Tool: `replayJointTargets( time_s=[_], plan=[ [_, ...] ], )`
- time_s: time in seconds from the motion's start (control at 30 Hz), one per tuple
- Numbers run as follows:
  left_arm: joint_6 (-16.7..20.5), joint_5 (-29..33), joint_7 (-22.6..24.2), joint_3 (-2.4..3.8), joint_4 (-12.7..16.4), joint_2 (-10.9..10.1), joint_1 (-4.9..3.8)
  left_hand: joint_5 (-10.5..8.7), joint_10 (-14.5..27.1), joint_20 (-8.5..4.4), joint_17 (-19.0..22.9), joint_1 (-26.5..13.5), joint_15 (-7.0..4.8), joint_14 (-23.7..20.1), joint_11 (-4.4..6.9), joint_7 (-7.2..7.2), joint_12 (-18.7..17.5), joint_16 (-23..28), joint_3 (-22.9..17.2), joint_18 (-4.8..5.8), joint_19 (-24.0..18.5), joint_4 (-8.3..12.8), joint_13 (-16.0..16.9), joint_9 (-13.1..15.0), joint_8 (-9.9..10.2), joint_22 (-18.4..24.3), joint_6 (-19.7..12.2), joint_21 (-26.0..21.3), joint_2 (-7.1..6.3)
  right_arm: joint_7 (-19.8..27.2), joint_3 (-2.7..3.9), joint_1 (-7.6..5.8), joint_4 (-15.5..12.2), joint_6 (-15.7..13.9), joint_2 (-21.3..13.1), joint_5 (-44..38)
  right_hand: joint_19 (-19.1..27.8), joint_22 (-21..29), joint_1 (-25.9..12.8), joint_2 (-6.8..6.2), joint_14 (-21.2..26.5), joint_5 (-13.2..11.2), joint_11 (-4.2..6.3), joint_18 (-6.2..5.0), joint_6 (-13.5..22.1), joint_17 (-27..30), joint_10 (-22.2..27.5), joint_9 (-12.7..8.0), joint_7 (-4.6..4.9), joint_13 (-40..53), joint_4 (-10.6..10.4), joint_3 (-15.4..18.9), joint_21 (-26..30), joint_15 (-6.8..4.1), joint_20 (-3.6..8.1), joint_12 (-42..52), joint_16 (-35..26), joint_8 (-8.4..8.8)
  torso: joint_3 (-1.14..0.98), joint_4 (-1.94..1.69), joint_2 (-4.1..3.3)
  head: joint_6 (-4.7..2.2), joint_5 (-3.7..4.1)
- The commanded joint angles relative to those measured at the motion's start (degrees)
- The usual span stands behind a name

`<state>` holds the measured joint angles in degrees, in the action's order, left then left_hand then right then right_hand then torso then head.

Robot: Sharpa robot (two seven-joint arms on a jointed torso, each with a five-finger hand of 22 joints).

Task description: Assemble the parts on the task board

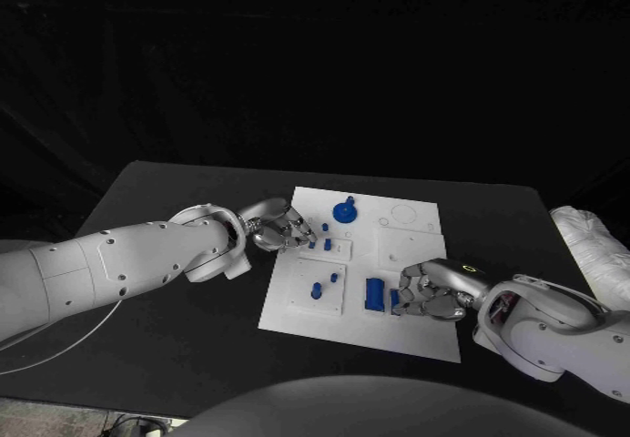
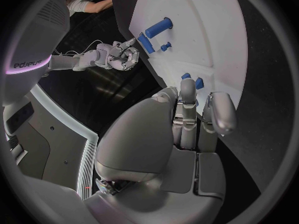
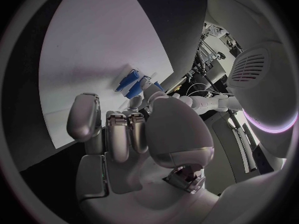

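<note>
From where I stand, the fingertips of both hands are bunched over the board, so I cannot tell what either one pinches, if anything. The task board (image 1: 418, 238) lies flat in the middle of the black bench (image 1: 171, 337). On it sit several blue parts: a round knobbed part (image 1: 344, 212) near the far edge, a small peg (image 1: 315, 291) toward the near left, and a tall block (image 1: 374, 293) just beside the right hand. The left hand (image 1: 279, 229) has its fingers curled at the board's left edge, tips close to two small blue pieces (image 1: 327, 236). The right hand (image 1: 431, 289) is curled too, its fingers against another blue piece (image 1: 394, 298) next to the block
</note>
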<state>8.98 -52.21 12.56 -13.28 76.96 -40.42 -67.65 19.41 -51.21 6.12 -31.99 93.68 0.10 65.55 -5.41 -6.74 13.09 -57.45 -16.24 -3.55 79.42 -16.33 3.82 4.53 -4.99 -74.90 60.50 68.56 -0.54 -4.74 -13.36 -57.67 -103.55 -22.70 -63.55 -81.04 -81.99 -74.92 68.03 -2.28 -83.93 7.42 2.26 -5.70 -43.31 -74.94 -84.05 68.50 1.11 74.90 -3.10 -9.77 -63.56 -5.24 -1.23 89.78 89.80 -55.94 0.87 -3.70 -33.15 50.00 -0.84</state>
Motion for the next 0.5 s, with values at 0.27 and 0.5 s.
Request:
replayJointTargets(
  time_s=[0.27,0.5],
  plan=[
    [-0.17,0.00,0.43,0.04,0.19,0.09,-0.01,0.37,-0.49,0.12,0.08,0.01,0.04,-0.49,-0.13,-0.10,-0.13,0.24,-0.47,-1.07,-0.53,-0.08,0.01,0.11,-0.33,-8.93,0.45,-0.57,-0.69,-1.49,-0.01,0.40,0.71,-0.40,0.91,-2.99,0.13,-8.38,1.06,0.17,-6.07,0.67,0.55,0.61,0.36,-15.06,-5.95,0.65,-0.21,15.10,-0.50,0.21,0.57,-0.55,0.50,0.22,0.20,-0.89,0.02,0.00,0.03,0.00,-0.09],
    [-0.31,0.00,0.35,0.04,0.18,0.15,-0.01,0.36,-0.51,0.12,0.09,0.00,0.05,-0.51,-0.14,-0.11,-0.13,0.26,-0.49,-1.11,-0.61,-0.09,0.01,0.11,-0.34,-8.88,0.46,-0.73,-0.71,-2.21,-0.01,0.45,0.95,-0.30,1.23,-3.11,0.25,-8.30,1.88,0.24,-6.07,1.79,0.58,0.56,1.01,-15.06,-5.95,0.57,-0.23,15.10,-0.30,0.12,0.89,-0.58,0.53,0.22,0.20,-0.63,0.01,0.01,0.00,0.00,-0.09]
  ],
)
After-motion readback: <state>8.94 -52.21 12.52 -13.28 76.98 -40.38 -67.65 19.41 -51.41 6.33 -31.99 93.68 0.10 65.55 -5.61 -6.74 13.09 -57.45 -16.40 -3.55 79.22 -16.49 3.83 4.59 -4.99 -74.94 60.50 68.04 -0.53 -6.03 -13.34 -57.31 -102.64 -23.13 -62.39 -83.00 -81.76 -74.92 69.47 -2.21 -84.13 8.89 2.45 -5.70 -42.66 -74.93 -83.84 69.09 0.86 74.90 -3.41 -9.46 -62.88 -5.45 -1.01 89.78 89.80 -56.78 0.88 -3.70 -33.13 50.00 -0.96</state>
